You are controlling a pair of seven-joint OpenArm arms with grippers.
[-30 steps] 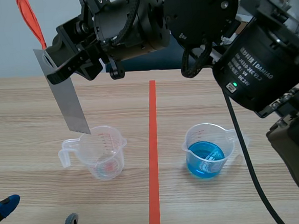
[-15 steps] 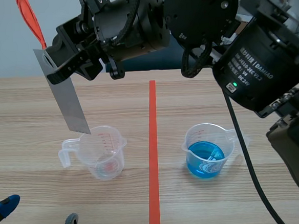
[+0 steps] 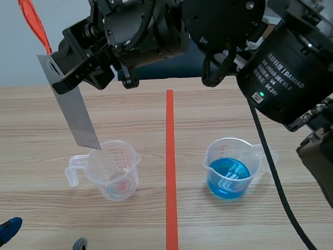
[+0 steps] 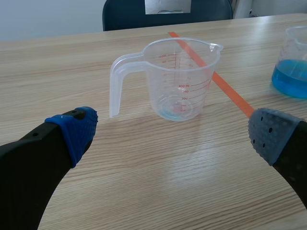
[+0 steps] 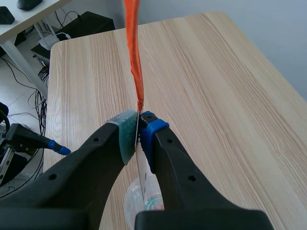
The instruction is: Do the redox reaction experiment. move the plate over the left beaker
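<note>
Scene view: plate [image 3: 74,111] hangs upright from the right gripper [image 3: 60,72], which is clamped on its top end. The lower edge sits at 10 o'clock on the rim of the left beaker [image 3: 109,169]. A slight shift toward 4 o'clock is judged best for centring.

Left wrist view: left gripper [image 4: 172,139] is spread wide and holds nothing; the beaker stands at 12 o'clock.

Right wrist view: plate is seen edge-on above the beaker mouth. It should be held vertical.

A small robot lab in an office-like room: taped wooden worktop [image 3: 28,112], clear beaker [image 3: 115,168], blue beaker [image 3: 230,171], chair [image 4: 124,17], floor cables [image 5: 42,96].
</note>
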